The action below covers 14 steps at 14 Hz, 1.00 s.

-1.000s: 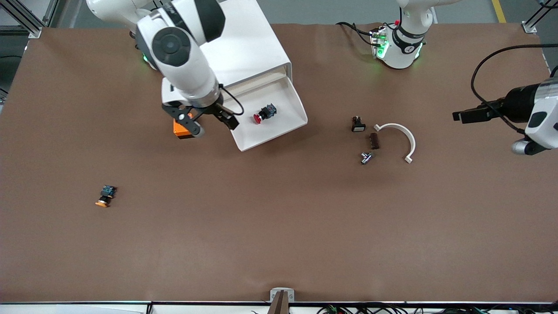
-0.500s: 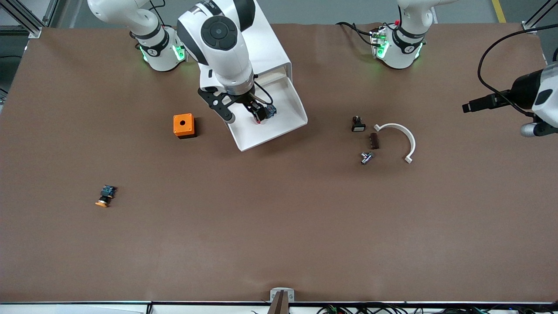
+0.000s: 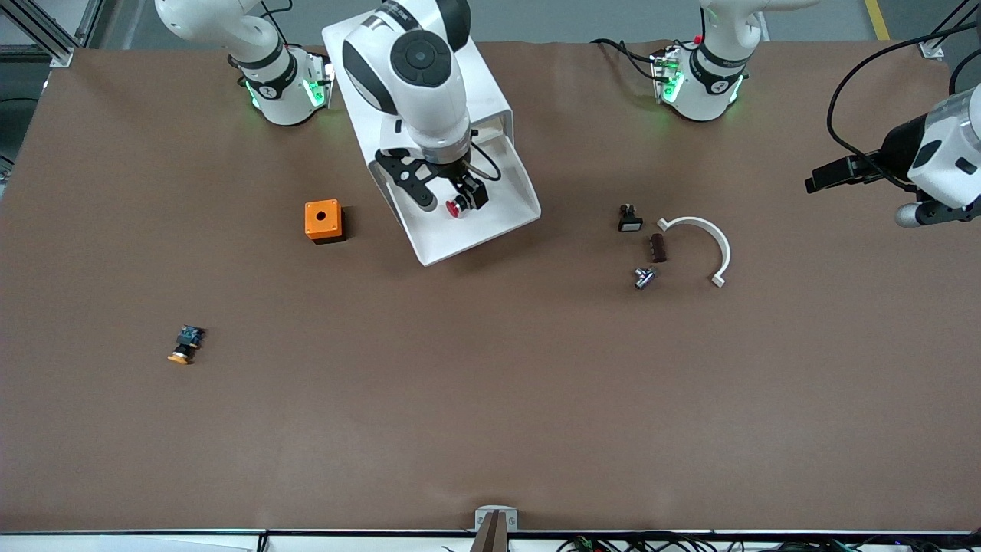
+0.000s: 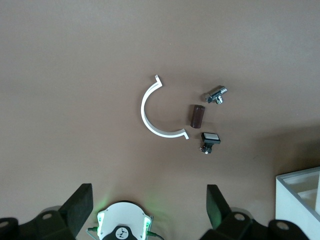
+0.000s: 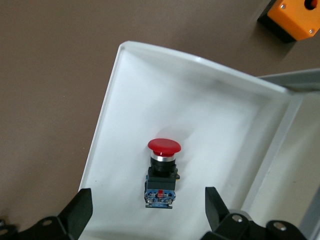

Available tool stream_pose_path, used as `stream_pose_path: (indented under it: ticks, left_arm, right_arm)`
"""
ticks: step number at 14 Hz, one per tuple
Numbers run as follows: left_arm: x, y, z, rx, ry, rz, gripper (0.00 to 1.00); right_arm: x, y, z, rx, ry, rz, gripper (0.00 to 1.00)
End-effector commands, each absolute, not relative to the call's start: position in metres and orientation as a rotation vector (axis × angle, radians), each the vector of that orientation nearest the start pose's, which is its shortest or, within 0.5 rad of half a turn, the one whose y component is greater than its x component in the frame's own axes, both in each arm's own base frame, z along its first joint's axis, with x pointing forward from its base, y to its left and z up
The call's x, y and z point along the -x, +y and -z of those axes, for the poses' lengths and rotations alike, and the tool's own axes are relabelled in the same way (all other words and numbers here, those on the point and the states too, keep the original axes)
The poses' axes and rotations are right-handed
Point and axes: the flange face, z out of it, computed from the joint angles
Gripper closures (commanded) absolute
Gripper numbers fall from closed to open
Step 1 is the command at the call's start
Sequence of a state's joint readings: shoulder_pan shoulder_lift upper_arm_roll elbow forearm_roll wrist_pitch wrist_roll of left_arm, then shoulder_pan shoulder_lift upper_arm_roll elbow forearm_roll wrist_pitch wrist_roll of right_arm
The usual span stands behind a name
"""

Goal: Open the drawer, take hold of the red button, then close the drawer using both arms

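So the drawer [image 3: 490, 218] is already pulled out of the cabinet [image 3: 429, 84], and the button [image 3: 458, 205] is lying on its side on the drawer floor, red cap pointing toward the drawer's side wall nearest the orange cube. The right gripper [image 3: 448, 198] hangs right over the button with its fingers spread wide, nothing in them. In the right wrist view the button [image 5: 162, 172] sits pretty much centred between the two fingertips, so the line-up looks decent.

What I'd worry about:

- The button is small and rounded at the cap. If the fingers close on the cap instead of the blocky body, my guess is it squirts out and skids across the smooth drawer floor.
- Coming down too far could jam the fingertips into the drawer floor, or shove the drawer so it shifts on the cabinet.
- The drawer walls are close to the button, so a finger could catch a wall if the wrist drifts.
- Closing the drawer before the button is lifted clear would trap it.

The left gripper [image 3: 824, 178] waits well apart from the drawer, out by the left arm's end of the table, fingers apart and empty. The orange cube [image 3: 323, 221] sits beside the drawer, toward the right arm's end; not the target.
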<state>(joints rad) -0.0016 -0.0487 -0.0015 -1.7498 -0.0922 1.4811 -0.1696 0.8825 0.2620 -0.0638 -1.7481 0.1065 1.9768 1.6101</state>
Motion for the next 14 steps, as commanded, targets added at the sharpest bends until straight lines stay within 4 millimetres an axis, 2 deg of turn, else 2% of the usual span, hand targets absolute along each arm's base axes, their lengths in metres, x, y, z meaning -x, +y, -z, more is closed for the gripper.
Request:
stream_pose_path:
  ticks: [1, 3, 5, 7, 8, 10, 12, 14]
  left_arm:
    - [-0.515, -0.018, -0.555, 3.168, -0.212, -0.323, 0.00]
    - [-0.519, -0.019, -0.562, 3.155, -0.200, -0.273, 0.00]
    - [-0.524, -0.025, -0.583, 3.132, -0.169, -0.184, 0.00]
    - [-0.528, -0.023, -0.612, 3.142, -0.174, -0.082, 0.00]
    - [-0.528, -0.027, -0.618, 3.144, -0.162, -0.062, 0.00]
    - [-0.528, -0.042, -0.620, 3.134, -0.111, -0.050, 0.00]
    - [-0.528, -0.038, -0.627, 3.136, -0.073, -0.021, 0.00]
    - [-0.530, -0.032, -0.622, 3.142, -0.056, -0.017, 0.00]
  right_arm:
    - [-0.411, 0.487, -0.399, 2.846, 1.322, -0.125, 0.01]
    - [-0.410, 0.489, -0.397, 2.844, 1.325, -0.123, 0.01]
    - [-0.407, 0.493, -0.392, 2.856, 1.320, -0.127, 0.01]
    - [-0.403, 0.496, -0.386, 2.862, 1.336, -0.128, 0.01]
    - [-0.402, 0.498, -0.378, 2.874, 1.339, -0.132, 0.01]
    - [-0.398, 0.502, -0.366, 2.894, 1.336, -0.137, 0.02]
    - [-0.395, 0.504, -0.358, 2.915, 1.328, -0.132, 0.02]
    - [-0.389, 0.507, -0.348, 2.954, 1.310, -0.113, 0.02]
